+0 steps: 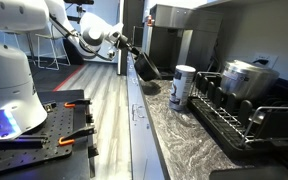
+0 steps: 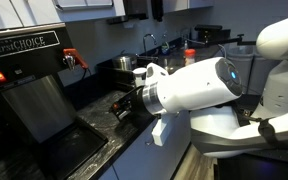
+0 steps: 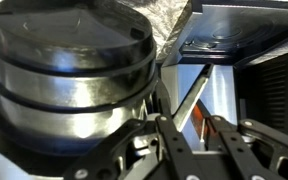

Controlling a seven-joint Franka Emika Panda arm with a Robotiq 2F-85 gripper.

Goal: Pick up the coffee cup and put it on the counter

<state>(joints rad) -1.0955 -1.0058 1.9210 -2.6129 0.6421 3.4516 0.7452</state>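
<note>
Clearly the squat, wide-mouthed dark coffee cup (image 3: 74, 70) is hard up against my wrist camera. It fills the upper left of that view, its glossy wall banded with bright reflections. That sheen suggests a stiff, slick wall, glazed or metal, so it should not give under pressure but could slide if I pinch it on the curve. It looks light enough for the arm, though I can't see whether anything is inside. My hold, I judge, is on the handle, one finger on either side.

The dark linked fingers (image 3: 172, 140) come in from the bottom of the wrist view, just right of and below the cup. Pale background shows in the gap between them, and their tips grip the cup. In an exterior view the cup (image 1: 149, 88) seems to be the dark shape under the arm's end. It sits over the long grey-and-white speckled stone surface (image 1: 174, 135), near a tall white cylindrical tumbler (image 1: 182, 85). It hangs lifted there.
</note>
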